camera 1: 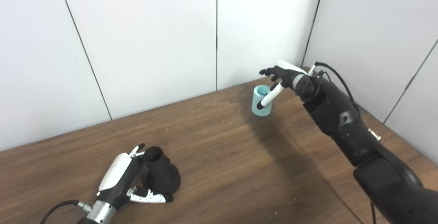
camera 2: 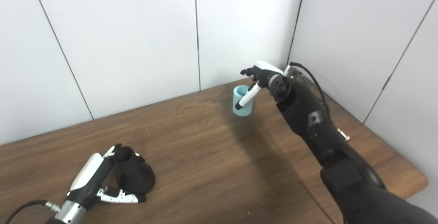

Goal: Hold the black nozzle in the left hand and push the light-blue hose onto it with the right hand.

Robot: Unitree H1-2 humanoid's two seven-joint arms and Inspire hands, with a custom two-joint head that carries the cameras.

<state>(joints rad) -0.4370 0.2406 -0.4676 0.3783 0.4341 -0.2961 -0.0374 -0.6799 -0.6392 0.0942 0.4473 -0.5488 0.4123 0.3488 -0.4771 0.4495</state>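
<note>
Nozzle (camera 1: 160,173), black and flared like a small bell, stands on the wooden counter (camera 1: 219,155) near the front left, its narrow open neck tilted up and toward the left. The left robot hand (camera 1: 128,179) lies against it: the white-backed palm presses the neck from the left, fingers (camera 1: 138,148) reach up beside the mouth, and the thumb (camera 1: 150,197) stretches along the counter under the wide base. The fingers are curled about the nozzle but do not wrap all the way round it, and the nozzle still rests on the counter, so whether this is a firm clasp cannot be told.

Far across the counter, near the back right corner where the white wall panels (camera 1: 143,39) meet, the light-blue hose (camera 1: 261,102) stands upright as a short open tube. The right robot hand (camera 1: 279,77) hangs over its top at the end of the black arm that comes in from the lower right. Its fingers are spread apart above the rim, and the thumb (camera 1: 267,98) slants down across the near side of the tube, touching or just in front of it. The hose sits on the counter, well apart from the nozzle, and this hand holds nothing
</note>
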